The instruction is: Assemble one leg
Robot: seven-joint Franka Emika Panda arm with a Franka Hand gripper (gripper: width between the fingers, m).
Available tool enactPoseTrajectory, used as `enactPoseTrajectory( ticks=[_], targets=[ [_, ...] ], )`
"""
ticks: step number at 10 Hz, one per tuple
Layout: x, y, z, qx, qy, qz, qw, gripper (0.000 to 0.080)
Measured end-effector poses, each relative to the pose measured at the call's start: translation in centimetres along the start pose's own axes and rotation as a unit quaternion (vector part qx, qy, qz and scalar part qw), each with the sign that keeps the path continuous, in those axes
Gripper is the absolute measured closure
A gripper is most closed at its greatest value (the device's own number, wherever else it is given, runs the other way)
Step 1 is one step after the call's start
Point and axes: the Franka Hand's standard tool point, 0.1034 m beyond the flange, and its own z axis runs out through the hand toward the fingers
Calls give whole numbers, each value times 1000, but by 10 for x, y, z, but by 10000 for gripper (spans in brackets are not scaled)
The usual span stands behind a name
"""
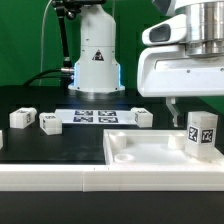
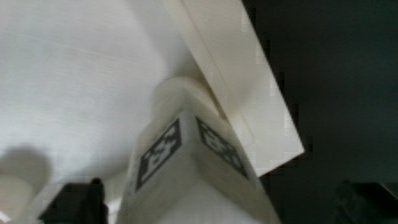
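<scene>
One leg (image 1: 200, 133), a small white block with marker tags, stands upright on the right corner of the large white panel (image 1: 140, 150). In the wrist view the leg (image 2: 187, 150) stands at the panel's (image 2: 89, 70) corner recess, by its raised edge. My gripper (image 1: 195, 108) hangs just above this leg. It is open, and in the wrist view (image 2: 219, 205) the dark fingertips (image 2: 75, 200) stand apart on either side of the leg with gaps. Four more legs lie on the black table: three (image 1: 22, 117) (image 1: 49, 122) at the exterior view's left and one (image 1: 141, 117) near the middle.
The marker board (image 1: 97, 116) lies flat behind the panel. The arm's white base (image 1: 95, 60) stands at the back. A white ledge (image 1: 60, 178) runs along the front of the table.
</scene>
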Motion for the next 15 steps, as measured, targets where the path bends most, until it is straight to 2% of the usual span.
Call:
enactPoseTrajectory(
  ticks=[3, 6, 8, 10, 13, 15],
  targets=[
    [1, 2, 0, -9, -13, -101, 995, 151],
    [3, 13, 2, -7, 14, -180, 983, 151],
    [3, 12, 2, -7, 14, -184, 983, 177],
    [3, 12, 3, -7, 13, -177, 984, 510],
    [4, 15, 3, -5, 13, -163, 987, 509],
    [5, 16, 4, 6, 14, -53, 998, 509]
  ],
)
